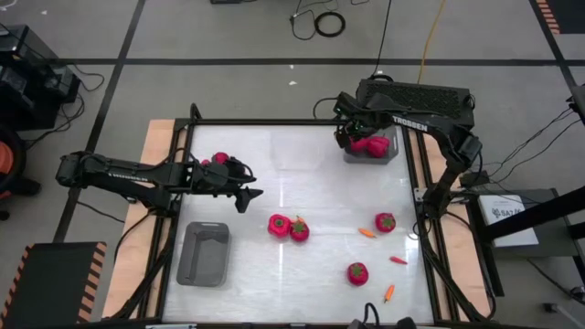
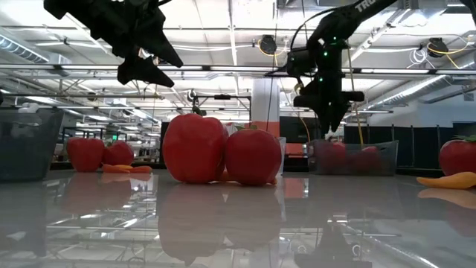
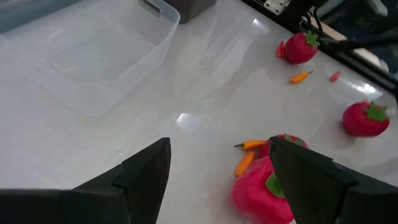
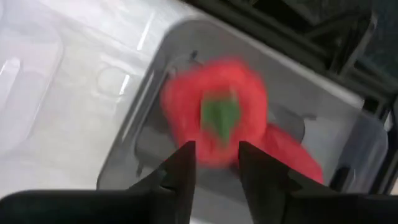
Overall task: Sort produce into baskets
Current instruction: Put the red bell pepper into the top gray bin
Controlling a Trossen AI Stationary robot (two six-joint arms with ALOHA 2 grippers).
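While the right gripper hangs over the grey basket at the table's one o'clock corner, its fingers stand slightly apart just above a red fruit lying there (a second fruit sits beside it). Over at nine o'clock the left gripper hovers with fingers spread wide, holding nothing. Two fruits touch at table centre, others scatter toward four o'clock with orange peppers, and the second basket waits at seven o'clock.
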